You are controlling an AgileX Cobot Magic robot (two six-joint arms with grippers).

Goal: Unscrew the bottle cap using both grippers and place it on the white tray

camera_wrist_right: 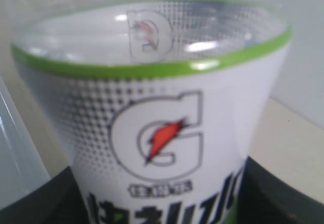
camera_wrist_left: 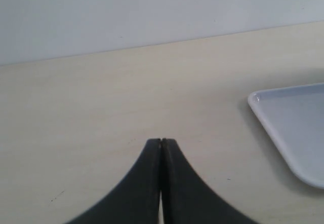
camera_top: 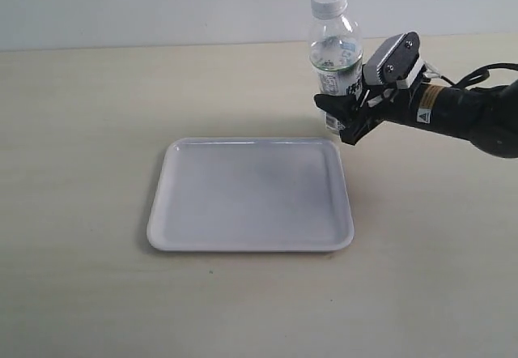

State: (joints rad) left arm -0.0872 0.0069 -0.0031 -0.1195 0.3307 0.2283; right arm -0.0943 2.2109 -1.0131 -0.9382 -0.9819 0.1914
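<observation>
The clear bottle with its white label stands upright just beyond the far right corner of the white tray. The white bottle cap sits on its neck. My right gripper reaches in from the right and is shut on the bottle's lower body. In the right wrist view the label fills the picture, with the bottle between the two black fingers of the right gripper. My left gripper is shut on nothing, well above bare table, and is outside the exterior view.
A corner of the white tray shows in the left wrist view. The beige table runs to a pale wall at the back. The right arm's black body and cables come in from the right edge.
</observation>
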